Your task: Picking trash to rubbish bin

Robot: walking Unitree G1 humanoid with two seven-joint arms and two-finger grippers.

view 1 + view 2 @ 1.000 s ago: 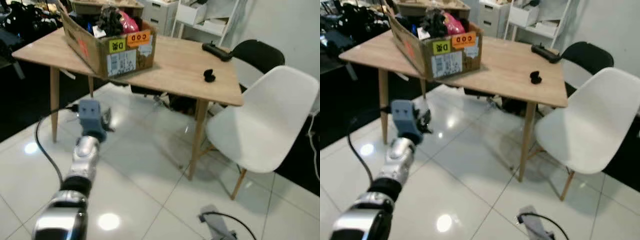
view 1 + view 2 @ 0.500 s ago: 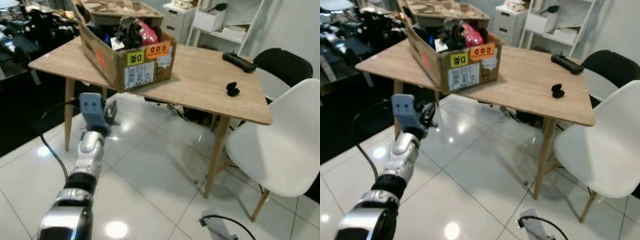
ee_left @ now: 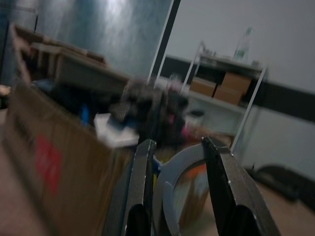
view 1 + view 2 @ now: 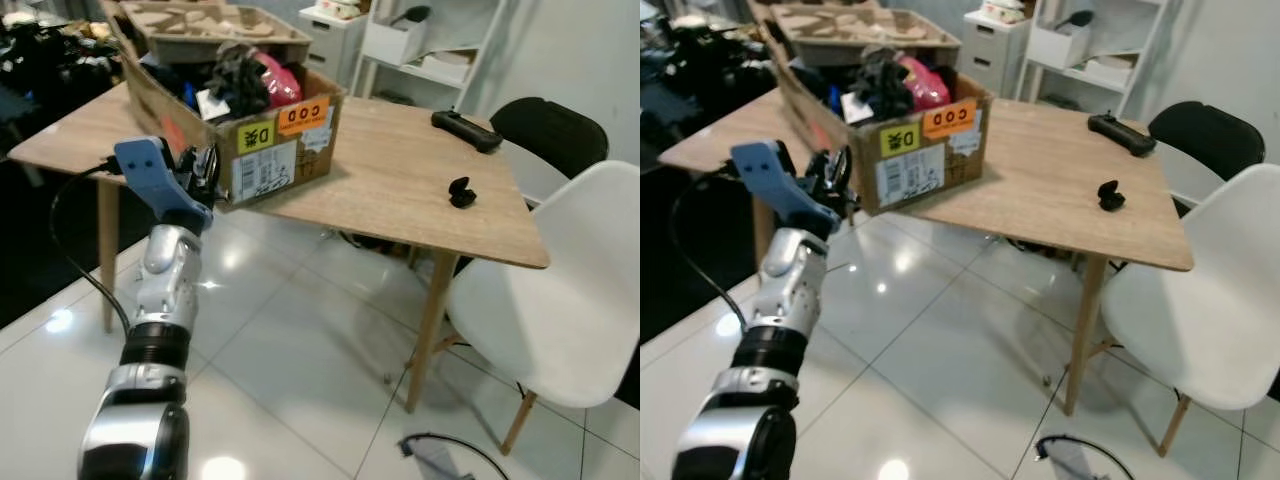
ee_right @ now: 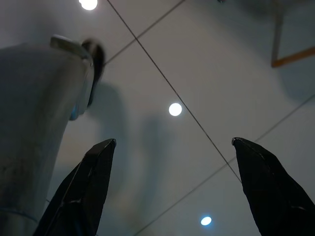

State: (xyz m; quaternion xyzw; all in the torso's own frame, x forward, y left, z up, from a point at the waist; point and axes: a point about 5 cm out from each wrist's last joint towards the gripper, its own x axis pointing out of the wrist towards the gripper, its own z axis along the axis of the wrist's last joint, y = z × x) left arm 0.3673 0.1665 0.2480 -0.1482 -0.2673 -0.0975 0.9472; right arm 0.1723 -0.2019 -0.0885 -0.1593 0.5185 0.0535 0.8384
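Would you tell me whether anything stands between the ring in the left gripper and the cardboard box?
Nothing visible does. The left gripper, holding a grey ring, is beside the cardboard box, whose open top is heaped with things. The right gripper hangs idle.

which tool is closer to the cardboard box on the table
Left. The left tool is raised right beside the cardboard box, holding a grey ring. The right tool hangs low, open, facing the floor tiles.
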